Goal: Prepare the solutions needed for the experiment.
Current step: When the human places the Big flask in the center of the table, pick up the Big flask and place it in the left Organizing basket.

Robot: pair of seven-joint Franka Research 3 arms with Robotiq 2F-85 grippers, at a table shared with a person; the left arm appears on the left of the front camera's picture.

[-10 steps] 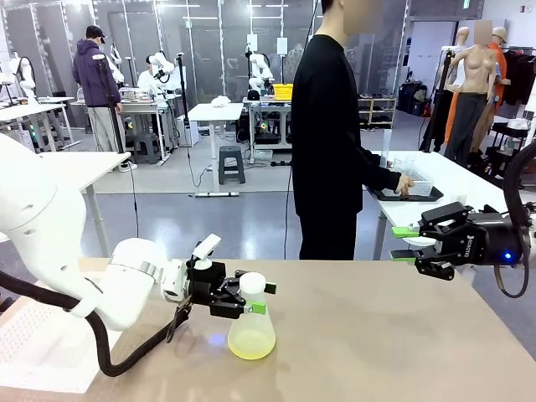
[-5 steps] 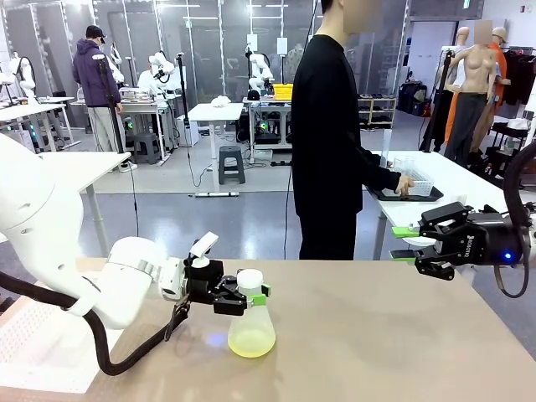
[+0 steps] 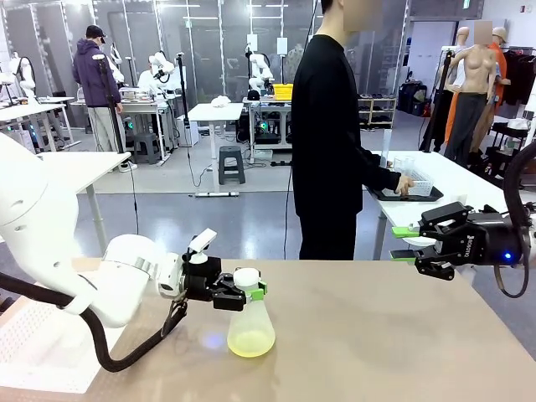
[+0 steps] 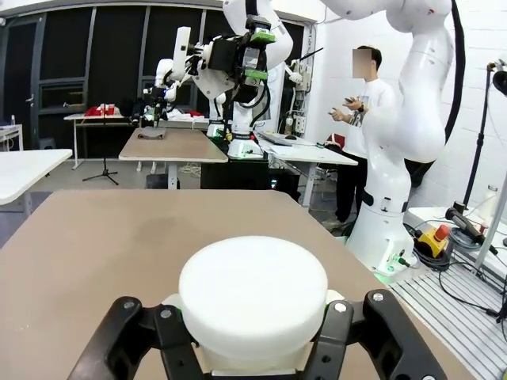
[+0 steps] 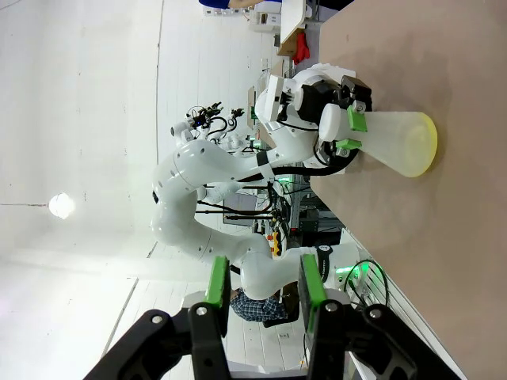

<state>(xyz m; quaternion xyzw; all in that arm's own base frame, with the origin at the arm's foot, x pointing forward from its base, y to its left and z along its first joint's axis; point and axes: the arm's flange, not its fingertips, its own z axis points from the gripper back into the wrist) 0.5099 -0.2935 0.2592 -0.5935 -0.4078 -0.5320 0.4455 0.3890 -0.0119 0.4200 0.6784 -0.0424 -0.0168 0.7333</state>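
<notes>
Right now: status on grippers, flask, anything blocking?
Left gripper shut on flask neck, under white cap. Right gripper open, empty, off to the side. Yellow solution shallow in the flask, upright on table. Nothing blocking.

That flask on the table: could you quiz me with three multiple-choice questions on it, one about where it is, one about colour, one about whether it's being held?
1. Where does the flask stand?
A. On the table
B. On the floor
C. In the person's hand

2. What colour is the liquid in it?
A. Red
B. Pale yellow
C. Blue

3. What is the left tool doing?
A. Hanging open, far off
B. Lying on the table
C. Shut on the flask's neck

Answers:
1 A, its base rests on the tabletop.
2 B, a shallow yellow layer shows through the wall.
3 C, green pads press the neck under the white cap.
</notes>
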